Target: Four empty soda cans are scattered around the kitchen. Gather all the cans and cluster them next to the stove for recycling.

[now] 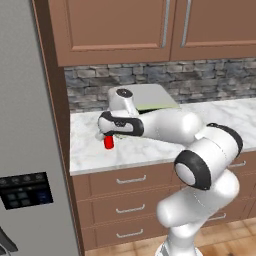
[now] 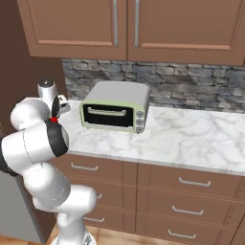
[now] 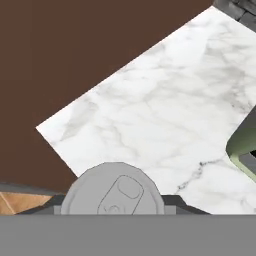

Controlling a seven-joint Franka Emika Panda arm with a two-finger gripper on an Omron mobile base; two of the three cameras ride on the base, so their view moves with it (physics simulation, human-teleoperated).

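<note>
The small red soda can with a silver top is held upright in the air above the white-grey marble counter, near its left end, just beside the brown wood cabinet side panel that borders the grey refrigerator. I have the two-finger gripper clamped on this can from above; in the hand view its round silver lid with the pull tab sits squarely between the two dark fingertips, which press against it on either side.

From the left base view, I see my white arm rise from the floor, fold at the dark-ringed elbow, and reach leftward and forward across the counter's edge, the forearm lying almost level. The wrist turns down so that the hand points straight at the counter over the can. In the right base view the arm bunches up at the left, and just a sliver of red peeps past the upper link.

A pale green toaster oven with a dark glass door sits on the counter to the right of the can, apart from it, against the grey stone backsplash.
</note>
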